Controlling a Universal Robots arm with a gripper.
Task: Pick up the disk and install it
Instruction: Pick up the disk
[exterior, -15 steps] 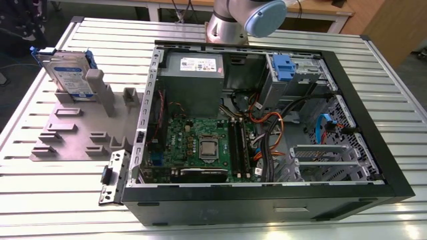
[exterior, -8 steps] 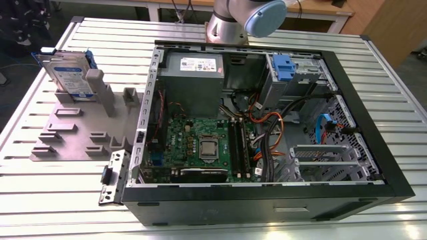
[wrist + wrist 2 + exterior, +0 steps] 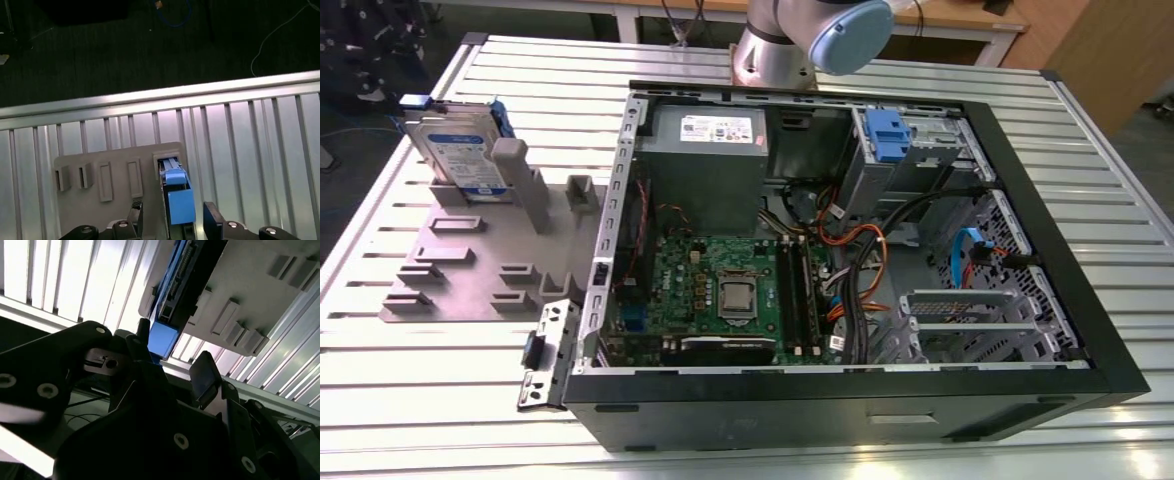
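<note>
The disk (image 3: 460, 150) is stood upright in a grey holder (image 3: 467, 270), not yet lifted, so pickup and installation into the open case (image 3: 854, 405) beside it are both left. The gripper (image 3: 172, 212) is poised over it, fingers (image 3: 212, 220) spread and empty. A slatted metal table (image 3: 440, 430) is used; dark floor (image 3: 150, 50) is seen beyond.

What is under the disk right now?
A grey fixture plate on the slatted table; the disk stands in its slot, lower edge hidden.
</note>
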